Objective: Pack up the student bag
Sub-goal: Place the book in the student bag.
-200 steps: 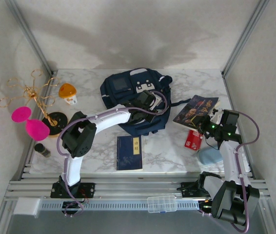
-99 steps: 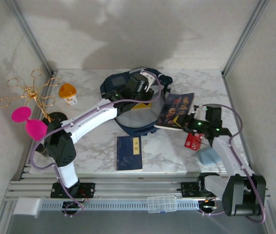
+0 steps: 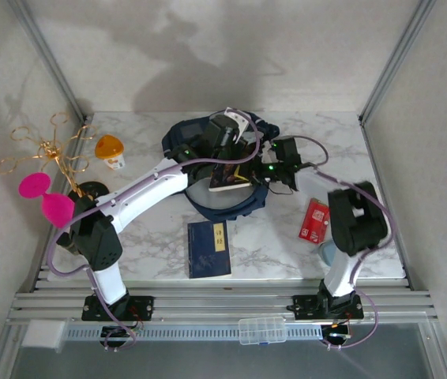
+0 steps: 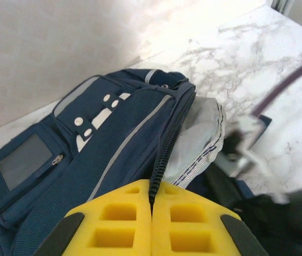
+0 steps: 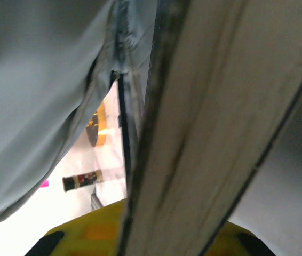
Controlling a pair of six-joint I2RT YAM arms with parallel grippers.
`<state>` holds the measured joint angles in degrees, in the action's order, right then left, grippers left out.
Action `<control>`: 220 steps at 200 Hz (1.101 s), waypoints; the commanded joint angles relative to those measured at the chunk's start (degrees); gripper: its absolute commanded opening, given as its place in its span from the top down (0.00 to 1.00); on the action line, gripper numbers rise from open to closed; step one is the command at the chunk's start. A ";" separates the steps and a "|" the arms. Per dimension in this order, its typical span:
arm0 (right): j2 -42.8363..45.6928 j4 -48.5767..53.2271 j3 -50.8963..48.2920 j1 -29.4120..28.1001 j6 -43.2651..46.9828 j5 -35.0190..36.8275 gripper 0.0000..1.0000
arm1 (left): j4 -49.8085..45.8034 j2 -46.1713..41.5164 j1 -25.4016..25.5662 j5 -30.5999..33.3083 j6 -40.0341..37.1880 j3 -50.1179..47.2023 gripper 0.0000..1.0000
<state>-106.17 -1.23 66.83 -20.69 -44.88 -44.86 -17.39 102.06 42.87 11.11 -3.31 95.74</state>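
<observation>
The student bag (image 3: 182, 146), a large navy-blue fabric backpack with a grey-white trim stripe, lies on the white marble-patterned table (image 3: 152, 237) toward 12 o'clock of the tabletop, its mouth gaping and its pale grey lining (image 4: 196, 141) showing. The left gripper (image 4: 152, 210) has its yellow fingertips pressed together on the bag's zipped rim. From 3 o'clock of the bag, the right gripper (image 3: 259, 170) is clamped on a thin paperback book with pale page edges (image 3: 227, 178), which lies across the open mouth; in the right wrist view its page edge runs beside the lining.

A flat dark-blue notebook with a pale label strip (image 3: 209, 247) lies at 6 o'clock of the bag, apart from it. A small red packet (image 3: 316, 219) sits at 4 o'clock, and an orange-capped little tub (image 3: 110, 150) at 9 o'clock.
</observation>
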 commanded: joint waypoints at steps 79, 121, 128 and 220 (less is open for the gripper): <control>4.47 16.67 2.50 0.21 14.30 24.02 0.42 | 5.67 -1.69 -0.42 4.40 0.41 3.53 1.00; 8.57 18.38 -2.52 -3.34 14.22 30.27 0.55 | 6.08 -1.34 -0.41 4.41 1.90 3.14 1.00; 8.09 17.82 -2.68 -4.07 14.12 29.87 0.60 | 6.37 -1.25 -0.34 4.09 1.99 3.00 1.00; -4.75 8.89 7.68 -6.08 15.61 41.85 0.94 | 4.89 -0.93 -0.11 3.42 3.40 6.30 1.00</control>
<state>-108.40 14.15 70.15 -26.89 -30.96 -9.10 -17.23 103.94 42.87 13.13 -1.28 97.84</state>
